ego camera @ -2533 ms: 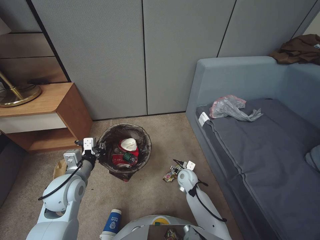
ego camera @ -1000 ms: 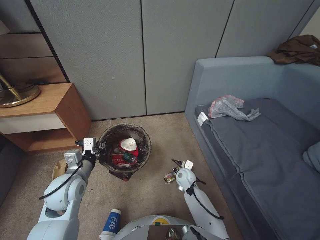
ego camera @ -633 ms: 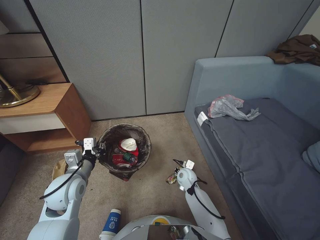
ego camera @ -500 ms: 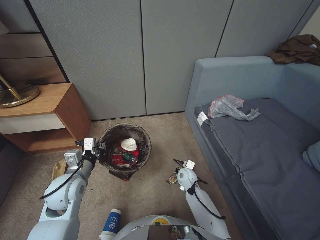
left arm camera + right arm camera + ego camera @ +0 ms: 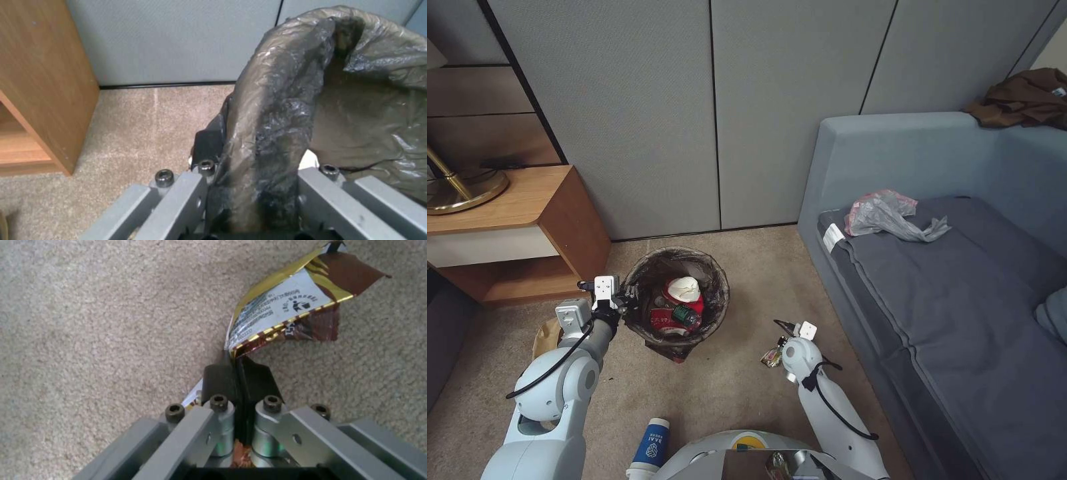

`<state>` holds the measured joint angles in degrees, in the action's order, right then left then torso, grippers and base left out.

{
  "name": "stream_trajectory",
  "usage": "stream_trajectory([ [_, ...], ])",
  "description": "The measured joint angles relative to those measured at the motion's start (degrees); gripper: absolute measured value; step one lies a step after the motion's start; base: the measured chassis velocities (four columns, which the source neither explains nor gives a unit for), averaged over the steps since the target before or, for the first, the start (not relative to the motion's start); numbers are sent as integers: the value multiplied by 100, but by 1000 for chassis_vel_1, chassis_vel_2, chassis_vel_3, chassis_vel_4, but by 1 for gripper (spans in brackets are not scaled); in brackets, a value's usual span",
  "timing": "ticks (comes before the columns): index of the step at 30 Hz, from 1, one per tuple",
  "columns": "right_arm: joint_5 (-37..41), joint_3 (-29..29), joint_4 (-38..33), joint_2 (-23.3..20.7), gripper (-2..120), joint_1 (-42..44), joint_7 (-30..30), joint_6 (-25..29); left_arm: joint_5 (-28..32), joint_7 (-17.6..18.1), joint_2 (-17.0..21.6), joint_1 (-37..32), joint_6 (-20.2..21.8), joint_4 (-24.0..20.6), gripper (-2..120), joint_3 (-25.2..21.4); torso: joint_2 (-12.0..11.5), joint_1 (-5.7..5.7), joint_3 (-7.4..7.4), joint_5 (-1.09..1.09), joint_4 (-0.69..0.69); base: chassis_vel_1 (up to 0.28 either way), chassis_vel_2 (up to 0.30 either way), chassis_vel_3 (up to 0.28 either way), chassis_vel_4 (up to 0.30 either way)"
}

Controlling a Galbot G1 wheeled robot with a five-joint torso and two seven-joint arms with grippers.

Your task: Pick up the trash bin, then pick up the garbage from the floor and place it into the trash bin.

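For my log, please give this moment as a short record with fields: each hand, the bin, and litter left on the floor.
left hand: shut on the trash bin rim, bag included
right hand: shut on the shiny wrapper, low over the floor
bin contents: red-white cups, green-label bottle
litter left: blue-white cup near the robot's base

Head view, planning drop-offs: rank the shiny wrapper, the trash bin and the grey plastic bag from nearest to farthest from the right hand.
1. Shiny wrapper, pinched in the right hand.
2. Trash bin, on the carpet toward the robot's left, held by the left hand.
3. Grey plastic bag, on the sofa.
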<state>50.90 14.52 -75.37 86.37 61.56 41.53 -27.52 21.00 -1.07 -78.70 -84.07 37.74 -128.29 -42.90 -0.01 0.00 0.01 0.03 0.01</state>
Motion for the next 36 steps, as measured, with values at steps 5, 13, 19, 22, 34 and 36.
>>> stream_trajectory([
  [5,9,0,-14,-10,0,1,0,-4,0,0,5,0,4,-14,5,-3,0,0,-1,-2,-1,0,0,0,0],
  [13,13,-4,-64,-21,0,14,14,-19,3,0,3,2,5,-17,5,-8,1,0,-1,-2,0,0,0,0,0],
  [19,258,-38,-981,-461,0,232,312,-229,4,1,18,30,7,20,5,-15,1,0,-1,-4,-2,0,0,0,0],
  [22,434,-28,-1647,-750,0,354,507,-325,5,3,18,44,12,38,5,-11,1,0,-2,-2,-2,0,0,0,0],
  [34,1691,80,-4333,-2062,0,248,1141,-787,-11,40,6,53,117,63,5,38,1,0,-2,-1,0,0,0,0,0],
  [36,2058,57,-4697,-2476,0,38,1219,-870,-6,55,2,53,162,36,5,54,1,0,-1,-1,-1,0,0,0,0],
])
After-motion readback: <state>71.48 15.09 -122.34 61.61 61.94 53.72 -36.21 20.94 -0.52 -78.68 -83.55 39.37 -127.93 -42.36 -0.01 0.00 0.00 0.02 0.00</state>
